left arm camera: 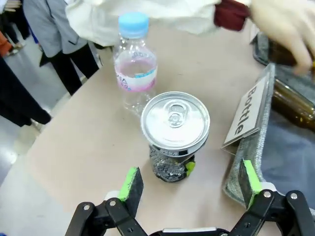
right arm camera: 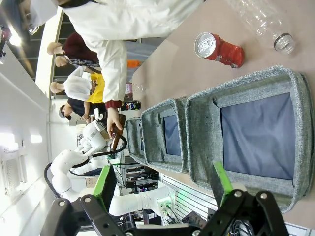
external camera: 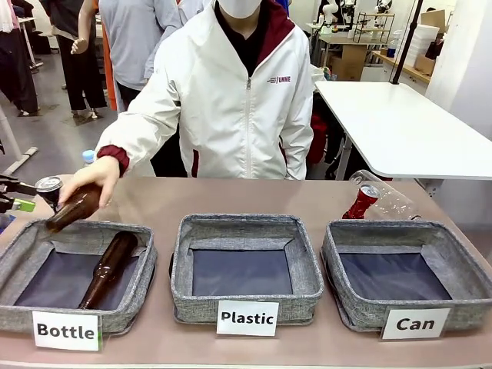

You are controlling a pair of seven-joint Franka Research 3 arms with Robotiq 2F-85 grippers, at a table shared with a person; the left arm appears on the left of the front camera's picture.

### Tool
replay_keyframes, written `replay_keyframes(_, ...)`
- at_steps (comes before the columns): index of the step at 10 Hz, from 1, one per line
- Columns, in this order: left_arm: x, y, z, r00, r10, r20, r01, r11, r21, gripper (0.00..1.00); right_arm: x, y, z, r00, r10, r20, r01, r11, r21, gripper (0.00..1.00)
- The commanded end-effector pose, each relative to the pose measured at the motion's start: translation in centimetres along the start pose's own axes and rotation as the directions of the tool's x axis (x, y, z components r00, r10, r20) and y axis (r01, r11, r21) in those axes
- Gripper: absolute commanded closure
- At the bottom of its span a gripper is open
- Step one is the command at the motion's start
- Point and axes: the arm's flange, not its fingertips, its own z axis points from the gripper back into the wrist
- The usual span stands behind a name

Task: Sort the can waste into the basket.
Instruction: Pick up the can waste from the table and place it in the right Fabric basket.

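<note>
In the front view the robot's left hand (external camera: 17, 195) is cut off by the picture edge. The dark can (external camera: 49, 186) is partly hidden behind a brown bottle (external camera: 73, 207) held by the person's hand (external camera: 94, 178), and its logo cannot be read. In the left wrist view the left hand (left arm camera: 189, 179) is wide, with one finger on each side of this upright can, seemingly not touching it. The right hand (right arm camera: 163, 179) is wide and empty.

There are two cans. The red can (external camera: 360, 203) stands on the counter (external camera: 154, 201), just behind the Can basket (external camera: 344, 254). There are three baskets, with the Plastic basket (external camera: 246, 224) and the Bottle basket (external camera: 11, 260). There are two brown bottles; the second bottle (external camera: 108, 269) lies in the Bottle basket. There are two clear bottles, an upright one (left arm camera: 135, 64) and a lying one (external camera: 392, 198).
</note>
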Motion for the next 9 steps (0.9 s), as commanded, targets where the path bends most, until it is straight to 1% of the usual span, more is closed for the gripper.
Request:
replay_keyframes(1,0.4,0.7,4.8,0.999,0.032,-0.01,-0.032,0.998,0.055,0.0,0.3,0.1,0.0,1.0,0.021,0.011,-0.021,0.999,0.026,0.0)
replay_keyframes(2,0.1,0.7,9.2,0.999,0.053,-0.006,-0.052,0.995,0.083,0.0,0.3,0.1,0.0,1.0,0.021,0.011,-0.021,0.999,0.026,0.0)
replay_keyframes(4,-0.9,-0.7,18.0,0.995,0.091,0.047,-0.096,0.987,0.126,0.0,0.3,0.1,0.0,1.0,0.021,0.011,-0.021,0.999,0.026,0.0)
replay_keyframes(5,-1.3,-1.6,20.4,0.991,0.093,0.094,-0.107,0.982,0.153,0.0,0.3,0.1,0.0,1.0,0.021,0.011,-0.021,0.999,0.026,0.0)
replay_keyframes(6,-1.9,-2.0,21.8,0.985,0.098,0.141,-0.123,0.975,0.183,0.0,0.3,0.1,0.0,1.0,0.021,0.011,-0.021,0.999,0.026,0.0)
replay_keyframes(7,-2.4,-2.1,22.2,0.982,0.108,0.158,-0.135,0.975,0.178,0.0,0.3,0.1,0.0,1.0,0.021,0.011,-0.021,0.999,0.026,0.0)
replay_keyframes(8,-2.7,-2.2,22.1,0.981,0.119,0.152,-0.15,0.965,0.214,0.0,0.3,0.1,0.0,1.0,0.021,0.011,-0.021,0.999,0.026,0.0)
replay_keyframes(9,-2.6,-2.2,22.0,0.982,0.116,0.153,-0.146,0.967,0.209,0.0,0.3,0.1,0.0,1.0,0.021,0.011,-0.021,0.999,0.026,0.0)
